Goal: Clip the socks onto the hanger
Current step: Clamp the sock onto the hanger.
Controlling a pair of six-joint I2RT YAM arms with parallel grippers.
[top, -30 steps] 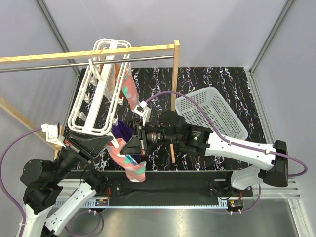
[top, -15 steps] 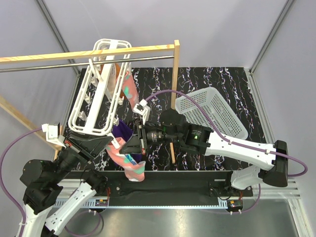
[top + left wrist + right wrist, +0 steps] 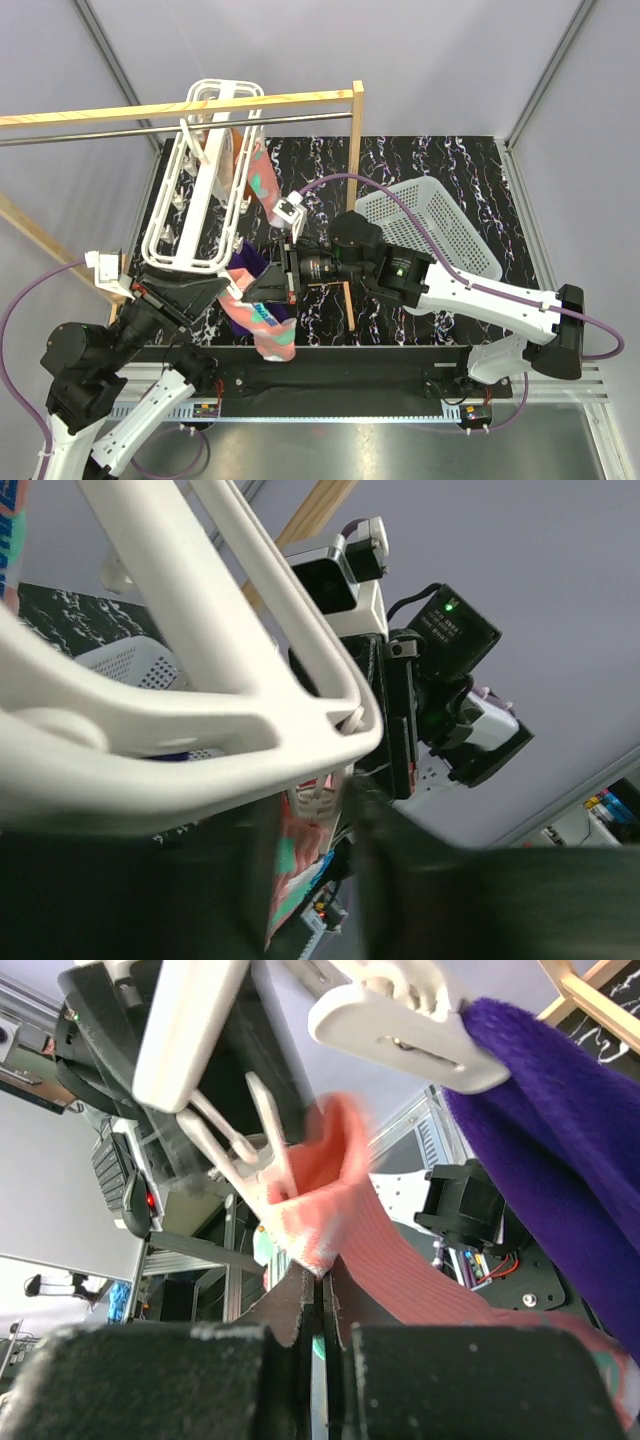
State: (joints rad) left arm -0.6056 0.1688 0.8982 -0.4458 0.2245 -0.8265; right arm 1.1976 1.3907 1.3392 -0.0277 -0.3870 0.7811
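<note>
The right fingers (image 3: 310,1305) are pressed together on the cuff of a coral-pink sock (image 3: 400,1280), its edge bunched just past their tips, touching a white clip (image 3: 235,1135). The left fingers (image 3: 370,830) sit under the hanger (image 3: 180,730) corner, grip unclear.

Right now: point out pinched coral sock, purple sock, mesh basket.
pinched coral sock (image 3: 390,1270): right wrist view, ribbed fabric.
purple sock (image 3: 560,1140): right wrist view, mid fabric.
mesh basket (image 3: 460,225): top external view, bare mesh floor.

Printed lettering on the coral-pink sock; no legible numbers anywhere.
</note>
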